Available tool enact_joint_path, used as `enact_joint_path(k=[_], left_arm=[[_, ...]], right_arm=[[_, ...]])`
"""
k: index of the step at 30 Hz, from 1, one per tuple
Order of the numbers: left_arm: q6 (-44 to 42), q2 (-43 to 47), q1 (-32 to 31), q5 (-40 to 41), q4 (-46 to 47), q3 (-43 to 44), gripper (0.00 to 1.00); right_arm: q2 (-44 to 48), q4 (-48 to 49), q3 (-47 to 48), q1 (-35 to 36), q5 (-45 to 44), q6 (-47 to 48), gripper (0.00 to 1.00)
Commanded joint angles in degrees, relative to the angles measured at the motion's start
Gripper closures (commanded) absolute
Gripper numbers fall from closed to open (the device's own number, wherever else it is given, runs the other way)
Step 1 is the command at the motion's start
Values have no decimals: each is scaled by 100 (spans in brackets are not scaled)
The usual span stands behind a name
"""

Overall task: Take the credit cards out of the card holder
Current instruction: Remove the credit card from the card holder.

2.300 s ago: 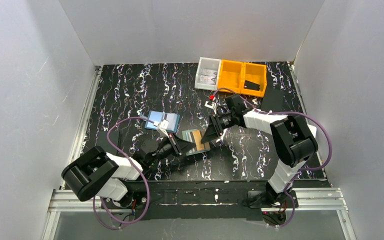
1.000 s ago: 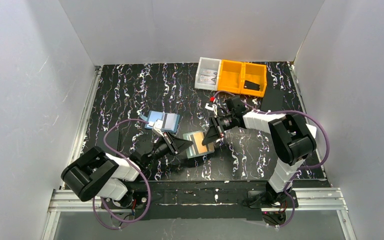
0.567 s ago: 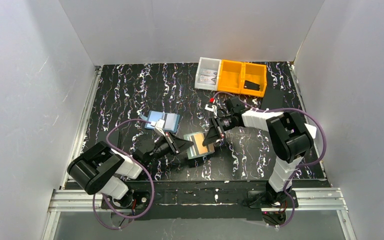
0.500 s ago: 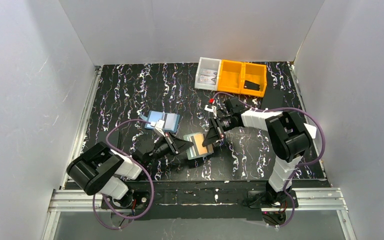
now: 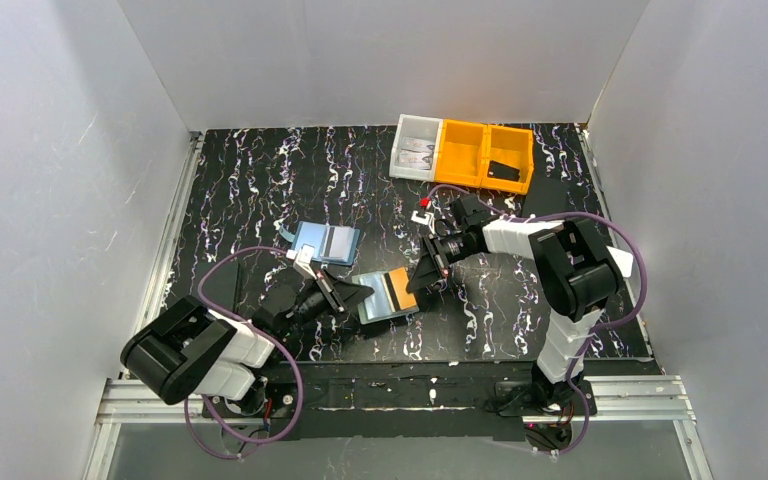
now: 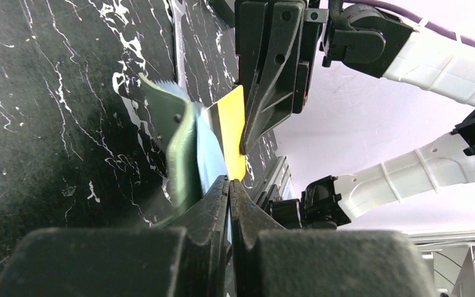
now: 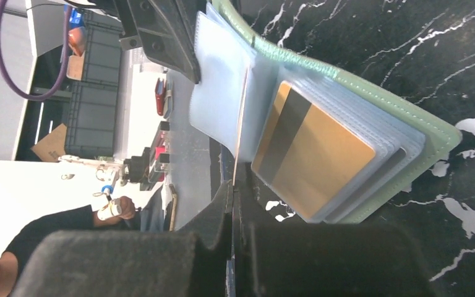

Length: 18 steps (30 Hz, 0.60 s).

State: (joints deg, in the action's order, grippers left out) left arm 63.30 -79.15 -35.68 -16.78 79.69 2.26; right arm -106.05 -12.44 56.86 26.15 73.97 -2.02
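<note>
The sage-green card holder (image 5: 378, 312) lies open mid-table, pale blue sleeves on its left half. An orange credit card (image 5: 401, 286) with a dark stripe sits in the right sleeves (image 7: 312, 154). My left gripper (image 5: 356, 298) is shut on the holder's clear sleeve edge (image 6: 213, 158), with the green cover (image 6: 179, 139) just left of the jaws. My right gripper (image 5: 422, 281) is shut on a thin tan card seen edge-on (image 7: 241, 124), which stands up between the two halves. The holder's green rim (image 7: 408, 108) lies to the right of it.
A light-blue flat rectangle with a dark stripe (image 5: 326, 243) lies behind the left gripper. At the back stand two orange bins (image 5: 482, 152), one holding a black box (image 5: 505, 171), and a clear bin (image 5: 415, 147). White walls close in three sides.
The left gripper has closed on the holder's sleeve and drawn the holder a little leftward. The right gripper has closed at about the same spot.
</note>
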Motion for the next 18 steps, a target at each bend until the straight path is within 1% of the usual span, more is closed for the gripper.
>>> enact_joint_path(k=[1, 5, 9, 12, 15, 18], left_arm=[[-33, -73, 125, 147, 100, -103, 100], [58, -413, 200, 218, -213, -136, 100], [159, -749, 246, 393, -641, -166, 100], [332, -774, 255, 584, -917, -211, 100], [453, -330, 255, 684, -1533, -296, 100], [402, 806, 255, 747, -2694, -293, 100]], right_arm=[[9, -280, 117, -38, -373, 282, 99], [43, -535, 180, -203, -814, 548, 99], [93, -816, 266, -303, -976, 856, 99], [188, -998, 341, -304, -1118, 1078, 99], [304, -1143, 391, -304, -1250, 1280, 99], [435, -1227, 413, -304, -1344, 1427, 99]])
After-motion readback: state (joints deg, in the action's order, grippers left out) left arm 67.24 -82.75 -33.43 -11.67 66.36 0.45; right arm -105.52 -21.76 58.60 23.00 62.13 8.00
